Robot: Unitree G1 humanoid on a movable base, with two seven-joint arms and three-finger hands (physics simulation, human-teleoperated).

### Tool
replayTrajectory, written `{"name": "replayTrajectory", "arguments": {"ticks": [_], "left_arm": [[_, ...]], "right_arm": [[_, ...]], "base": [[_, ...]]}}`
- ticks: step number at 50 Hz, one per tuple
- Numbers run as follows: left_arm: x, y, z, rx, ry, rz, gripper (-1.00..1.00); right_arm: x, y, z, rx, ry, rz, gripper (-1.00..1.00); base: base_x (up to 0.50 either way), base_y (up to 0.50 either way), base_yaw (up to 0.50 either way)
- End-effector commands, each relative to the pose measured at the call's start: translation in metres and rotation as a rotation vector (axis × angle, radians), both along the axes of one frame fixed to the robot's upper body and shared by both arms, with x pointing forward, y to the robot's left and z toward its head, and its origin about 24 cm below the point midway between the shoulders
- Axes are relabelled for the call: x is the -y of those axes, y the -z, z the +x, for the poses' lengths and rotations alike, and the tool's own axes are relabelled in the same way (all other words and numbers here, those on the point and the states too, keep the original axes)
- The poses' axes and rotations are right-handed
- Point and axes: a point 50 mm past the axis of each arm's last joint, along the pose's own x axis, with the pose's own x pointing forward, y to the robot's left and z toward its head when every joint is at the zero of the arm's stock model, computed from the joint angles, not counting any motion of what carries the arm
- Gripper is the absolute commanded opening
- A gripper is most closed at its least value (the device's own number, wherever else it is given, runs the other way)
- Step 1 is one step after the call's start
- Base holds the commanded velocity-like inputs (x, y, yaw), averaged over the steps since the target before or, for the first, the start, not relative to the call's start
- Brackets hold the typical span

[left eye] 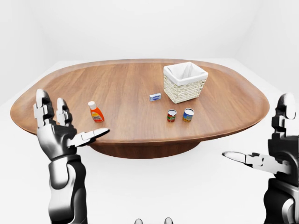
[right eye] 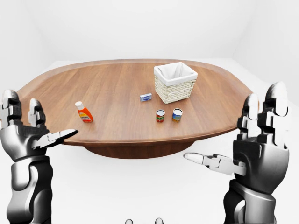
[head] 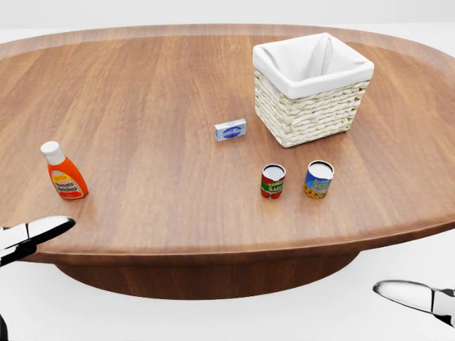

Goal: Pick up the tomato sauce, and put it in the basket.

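I see the tomato sauce, a small can with a red and green label [head: 273,181], standing upright on the oval wooden table [head: 142,92], toward the lower right of the head view; its label bears white lettering too small for me to read with certainty; just beside it on the right stands a second can with a blue and yellow label [head: 319,179], apart from it. The square woven wicker basket with a white cloth lining [head: 313,106] sits above both cans in that view, near but not touching. A small blue and white flat box [head: 230,130] lies left of the basket; an orange squeeze bottle with a white cap [head: 65,172] stands well apart at the left, its label print illegible to me. My left hand [left eye: 56,130] is raised below the table edge with fingers spread, holding nothing; my right hand [right eye: 254,149] likewise, fingers apart, empty.
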Motion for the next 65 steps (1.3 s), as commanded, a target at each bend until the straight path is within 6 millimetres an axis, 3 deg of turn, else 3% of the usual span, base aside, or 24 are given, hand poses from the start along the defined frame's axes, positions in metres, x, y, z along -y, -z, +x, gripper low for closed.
{"name": "replayTrajectory", "arguments": {"ticks": [1, 16, 65], "left_arm": [[-0.0177, -0.0351, -0.0203, 0.177, -0.081, -0.080, 1.00], [-0.0160, -0.0338, -0.0200, 0.171, -0.072, -0.074, 1.00], [-0.0149, -0.0278, -0.0149, 0.138, -0.069, -0.065, 1.00]], "right_arm": [[0.0065, -0.0232, -0.0284, 0.072, 0.027, 0.006, 1.00], [0.0040, -0.0219, -0.0272, 0.062, 0.002, 0.012, 1.00], [0.0026, -0.0213, -0.0269, 0.057, -0.028, 0.011, 1.00]], "base": [[0.00, 0.00, 0.00], [0.00, -0.05, 0.00], [0.00, -0.44, 0.00]]}}
